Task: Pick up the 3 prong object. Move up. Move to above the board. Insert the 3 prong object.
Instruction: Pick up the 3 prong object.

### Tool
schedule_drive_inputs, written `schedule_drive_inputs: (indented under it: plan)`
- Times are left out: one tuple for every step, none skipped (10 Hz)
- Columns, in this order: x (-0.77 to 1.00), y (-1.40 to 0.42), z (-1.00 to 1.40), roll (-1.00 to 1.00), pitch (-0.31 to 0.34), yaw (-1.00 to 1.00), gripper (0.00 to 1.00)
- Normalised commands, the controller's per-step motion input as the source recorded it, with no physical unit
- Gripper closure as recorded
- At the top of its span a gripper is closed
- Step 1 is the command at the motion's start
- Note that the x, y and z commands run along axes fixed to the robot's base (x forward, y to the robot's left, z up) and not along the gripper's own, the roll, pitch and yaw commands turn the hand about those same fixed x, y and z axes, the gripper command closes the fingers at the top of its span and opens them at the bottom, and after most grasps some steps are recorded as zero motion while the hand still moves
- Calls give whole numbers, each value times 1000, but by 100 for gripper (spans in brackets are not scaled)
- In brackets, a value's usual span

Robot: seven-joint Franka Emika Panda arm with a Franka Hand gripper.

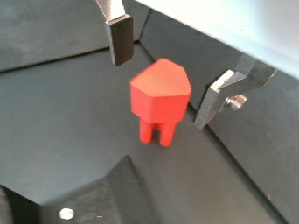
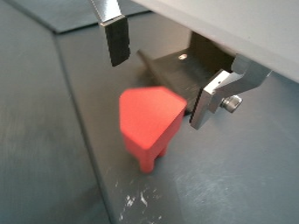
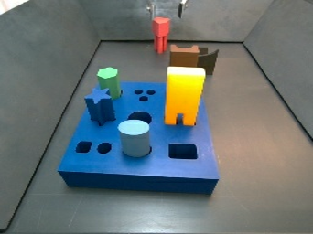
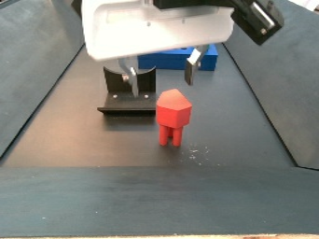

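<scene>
The tool (image 1: 163,74) hangs wide open over the red peg (image 1: 159,101), gripping nothing; its silver plates flank the peg's wedge top. The peg stands on thin prongs on the dark table (image 4: 75,131), beside the fixture (image 4: 125,97), apart from the blue board (image 3: 141,137)

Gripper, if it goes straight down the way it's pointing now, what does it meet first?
Probably the 3 prong object: the gripper hangs open just above it, fingers either side of its wide red top. Depth is unclear, but nothing else shows between them.

Dark grey floor (image 3: 263,196) — sloped grey walls (image 3: 49,82) around.
</scene>
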Motion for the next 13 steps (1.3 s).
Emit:
schedule_drive_inputs:
  plan:
    - [0, 263, -471, 91, 0, 603, 0]
    - [0, 220, -489, 83, 0, 540, 0]
    - [0, 89, -523, 0, 0, 277, 0]
    - [46, 17, -483, -59, 0, 80, 0]
    - [71, 0, -431, -179, 0, 14, 0]
    - [0, 34, -280, -231, 0, 0, 0]
    - [0, 51, -80, -154, 0, 0, 0]
    - [0, 0, 0, 0, 0, 0, 0]
    - [0, 0, 0, 0, 0, 0, 100]
    - [0, 0, 0, 0, 0, 0, 100]
    - [0, 0, 0, 0, 0, 0, 100]
    - [0, 0, 0, 0, 0, 0, 100]
    - [0, 0, 0, 0, 0, 0, 100]
